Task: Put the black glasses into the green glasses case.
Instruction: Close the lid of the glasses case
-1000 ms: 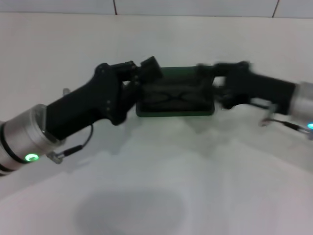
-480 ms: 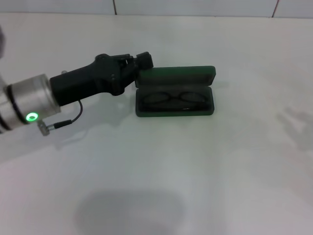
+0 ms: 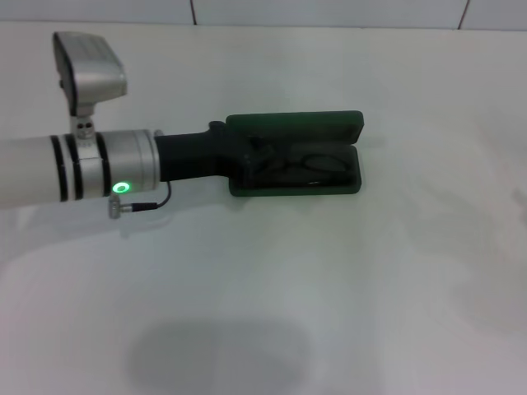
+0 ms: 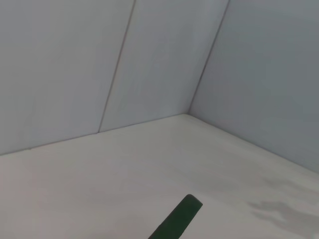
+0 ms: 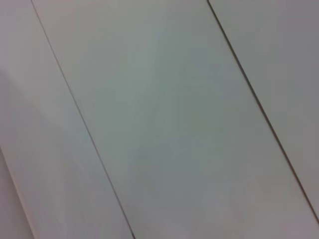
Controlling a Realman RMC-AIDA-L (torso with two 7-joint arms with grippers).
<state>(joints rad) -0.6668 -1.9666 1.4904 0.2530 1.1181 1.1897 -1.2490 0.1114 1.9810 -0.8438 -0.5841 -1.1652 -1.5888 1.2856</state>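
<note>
- The green glasses case [image 3: 296, 156] is sitting open toward the far edge of the white worktop [image 3: 329, 296], roughly midway along it, with its lid tipped up at the back.
- The black glasses [image 3: 300, 169] are lying inside the case's lower tray, folded flat; only the part nearer the right end is showing clearly.
- The left gripper [image 3: 247, 156] is reaching in from the worktop's left side and covering the case's left end. It looks to be touching or just over the tray there, but I cannot tell which, and I cannot tell whether its fingers are apart or together.
- In the left wrist view, only a dark green edge of the case [image 4: 177, 219] is showing low down, against the worktop and the wall.
- The right gripper is not showing anywhere; its wrist camera is looking at plain wall panels.
- To my eye the placing is as good as finished, with the glasses lying in the tray.
- What remains is probably clearing the left arm away, then perhaps folding the lid down, taking care not to drag the case or catch a temple.
</note>
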